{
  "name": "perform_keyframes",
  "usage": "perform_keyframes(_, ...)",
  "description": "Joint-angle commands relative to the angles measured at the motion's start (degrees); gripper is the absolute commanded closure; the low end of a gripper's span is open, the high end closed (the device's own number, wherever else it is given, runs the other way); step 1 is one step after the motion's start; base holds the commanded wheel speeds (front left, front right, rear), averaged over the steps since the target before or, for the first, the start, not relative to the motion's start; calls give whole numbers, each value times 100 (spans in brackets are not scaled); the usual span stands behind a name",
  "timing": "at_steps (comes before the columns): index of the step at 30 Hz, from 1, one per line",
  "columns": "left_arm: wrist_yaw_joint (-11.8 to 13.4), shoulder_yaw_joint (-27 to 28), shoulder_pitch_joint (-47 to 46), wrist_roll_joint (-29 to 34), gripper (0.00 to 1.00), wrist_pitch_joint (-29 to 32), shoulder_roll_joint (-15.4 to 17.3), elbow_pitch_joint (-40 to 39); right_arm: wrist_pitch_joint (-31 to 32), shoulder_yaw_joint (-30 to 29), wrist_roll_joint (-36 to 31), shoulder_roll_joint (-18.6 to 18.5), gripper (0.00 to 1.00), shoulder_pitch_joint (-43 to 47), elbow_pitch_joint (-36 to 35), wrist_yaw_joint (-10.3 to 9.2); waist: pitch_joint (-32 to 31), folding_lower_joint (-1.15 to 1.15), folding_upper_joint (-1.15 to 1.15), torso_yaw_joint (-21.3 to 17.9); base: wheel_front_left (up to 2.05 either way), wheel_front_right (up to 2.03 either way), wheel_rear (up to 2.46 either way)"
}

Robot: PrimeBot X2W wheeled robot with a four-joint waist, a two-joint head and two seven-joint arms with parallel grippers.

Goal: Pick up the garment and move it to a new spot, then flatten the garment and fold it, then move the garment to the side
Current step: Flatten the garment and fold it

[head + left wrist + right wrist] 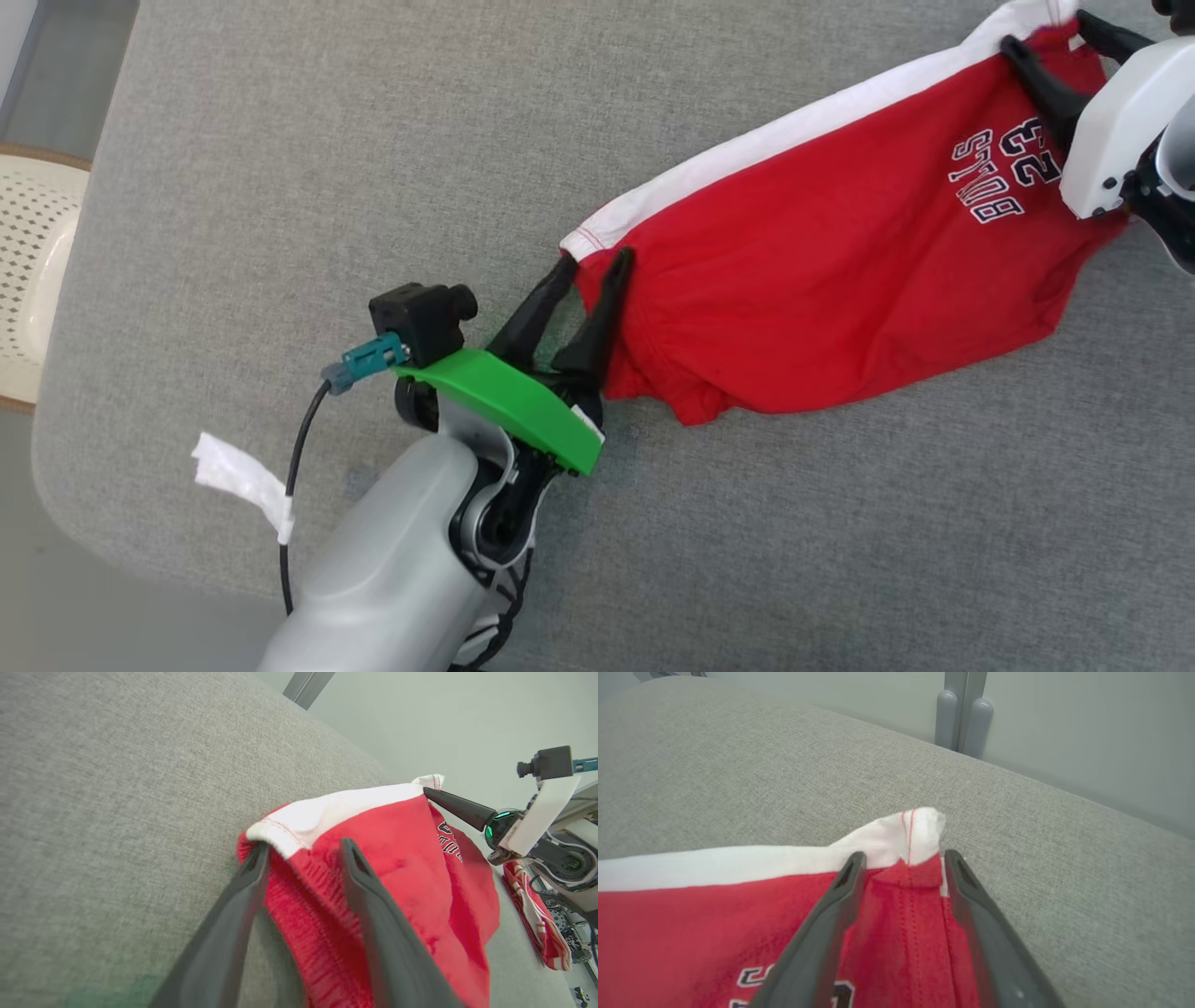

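You're looking down on a broad grey woven surface (280, 187) with a rounded near-left corner. Off its left edge sits a pale perforated seat (28, 271) over a light floor (56, 597). Beyond the far edge you have a plain pale wall (1064, 728) and a grey post (964, 714).

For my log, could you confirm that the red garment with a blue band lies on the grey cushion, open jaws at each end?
The band is white, not blue, per the head view; otherwise yes: the garment lies on the cushion, and the left gripper and right gripper have open jaws at its ends.
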Motion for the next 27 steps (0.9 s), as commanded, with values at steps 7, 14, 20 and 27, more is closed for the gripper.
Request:
perform_keyframes(7, 789, 97, 691, 594, 0, -229, 476, -488, 711, 140, 135, -156, 0, 132, -258, -2, -302, 0, 0, -298, 0, 0, 0)
perform_keyframes(14, 1325, 1063, 1534, 1836, 0, -302, 356, -1715, 1645, -25, -122, -110, 0, 325, -415, -2, -157, 0, 0, -176, 0, 0, 0)
perform_keyframes(20, 958, 1585, 1891, 2453, 0, -306, -31, -2036, 2177, -365, -628, 174, 0, 627, -61, -1, 18, 0, 0, 62, 0, 0, 0)
perform_keyframes(27, 660, 1908, 2111, 2781, 0, -306, -148, -1888, 2336, -827, -622, 527, 100, 1056, -21, 14, -188, 0, 0, -72, 0, 0, 0)
